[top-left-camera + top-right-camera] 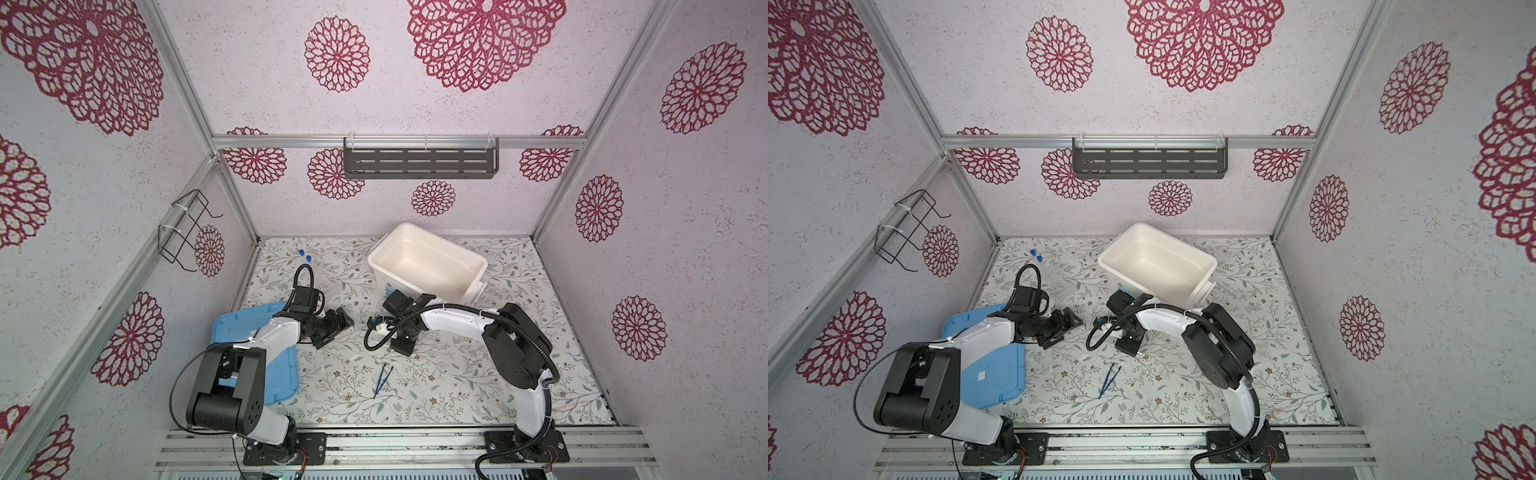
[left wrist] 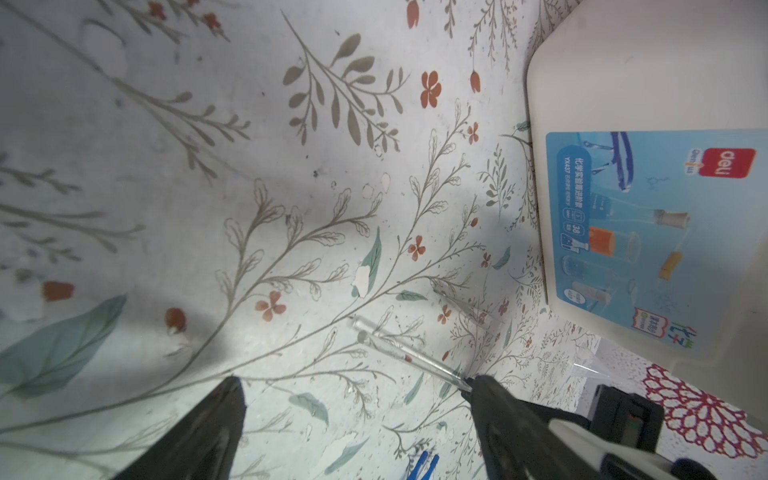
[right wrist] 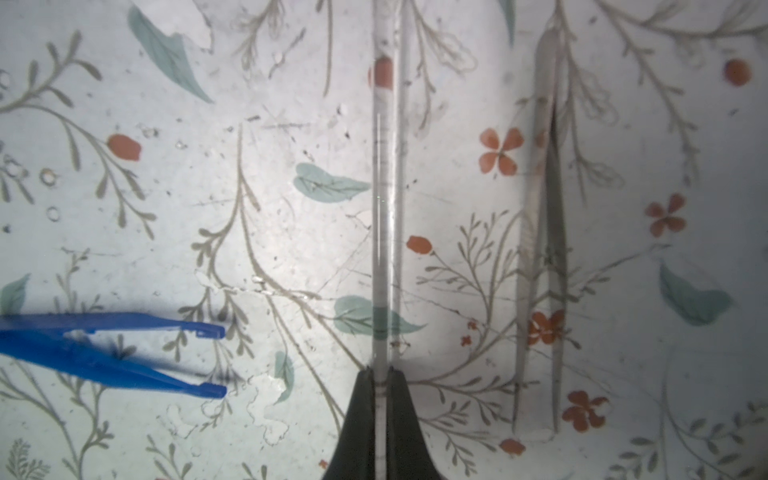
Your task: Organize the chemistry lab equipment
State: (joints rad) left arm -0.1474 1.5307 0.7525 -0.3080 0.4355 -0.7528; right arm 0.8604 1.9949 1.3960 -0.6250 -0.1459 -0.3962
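A: Entry 1, right gripper [image 3: 382,374]?
B: Jaws pinched on 1 end of the rod [image 3: 386,187], which runs straight out from the tips over the mat [image 3: 249,208]. Whether it touches the mat, cannot tell. In both top views the wrist [image 1: 405,316] covers these tips.
A: Neighbours?
B: 1 pair silver tweezers [image 3: 540,249], parallel to the rod, just beside it, apart. 1 pair blue tweezers [image 3: 112,353] on the rod's other side, well apart, tips toward it.
A: Entry 2, left gripper [image 2: 357,386]?
B: Jaws spread wide, holding nothing, low over the mat. The rod and silver tweezers lie ahead of it, the labelled wall of the tub [image 2: 602,83] beyond.
A: Entry 3, tub?
B: White, uncovered, far middle of the mat, just behind that wrist in both top views.
A: Remainder?
B: 2 capped tubes [image 1: 308,258], blue caps, side by side at the mat's far left, well apart from both grippers. 1 blue lid [image 1: 284,374], near left, partly under the left arm [image 1: 224,374]. 1 shelf [image 1: 419,164] on the back wall; 1 wire rack [image 1: 185,230] on the left wall.
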